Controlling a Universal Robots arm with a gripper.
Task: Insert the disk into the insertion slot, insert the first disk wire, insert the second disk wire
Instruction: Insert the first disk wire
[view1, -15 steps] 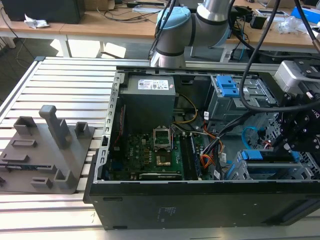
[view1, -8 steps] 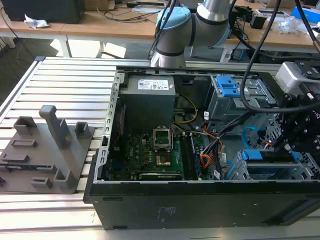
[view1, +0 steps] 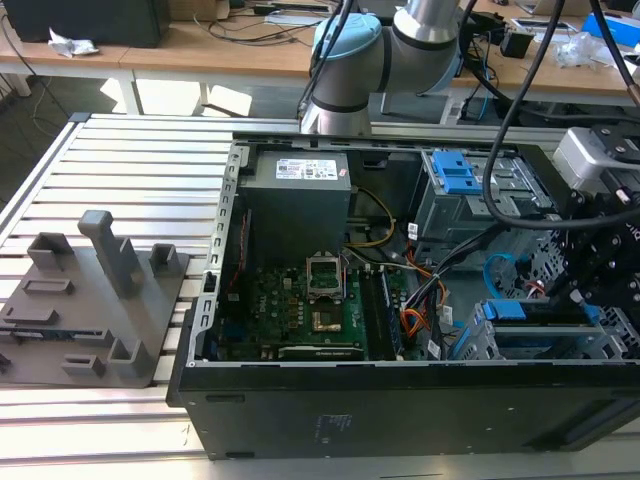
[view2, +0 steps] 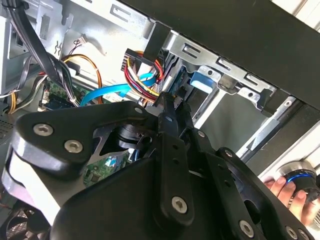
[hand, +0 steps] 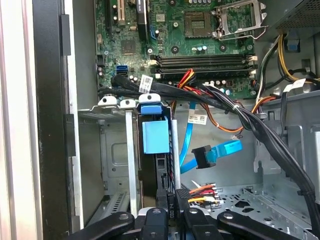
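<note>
Holding the plug of the red wire (hand: 201, 192) in our closed tool (hand: 173, 213), we are hovering right by the disk (hand: 155, 137) in the slot (hand: 113, 160).

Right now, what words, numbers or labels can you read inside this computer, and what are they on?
White label on the power supply: too small to read.
White tags on the black cables: blurred.
White print on the first disk wire's plug: too small.
Nothing reads clearly.
</note>
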